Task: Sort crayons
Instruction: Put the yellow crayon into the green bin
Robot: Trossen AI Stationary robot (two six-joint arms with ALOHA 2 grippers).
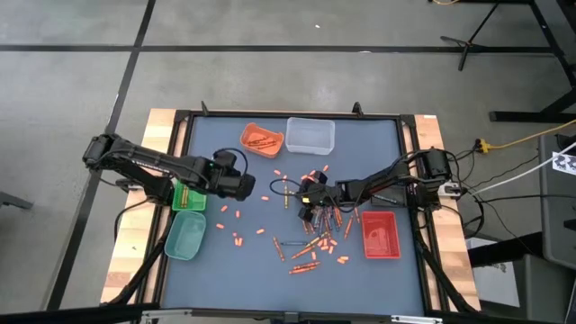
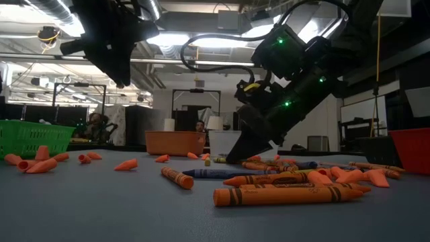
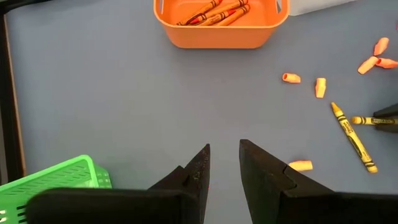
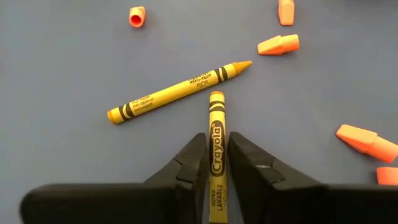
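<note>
Where the loose crayons lie thickest, on the blue table right of its middle, one yellow crayon sits clamped lengthwise between the fingers of the right claw, blunt end pointing forward and nearly touching a second yellow crayon that lies slantwise on the table. Scattered around, small orange eraser caps, some just beside the pair, others spread toward the table's left half. Seen from the low view, right claw down at the table surface among orange and dark crayons. Farther back, an orange tray with a few crayons inside, and a clear tray just beside it. At the right edge, a red tray; at the left edge, a green basket and a teal tray. Left claw above bare table between the green basket and the middle, fingers parted with a narrow gap, gripping nothing.
</note>
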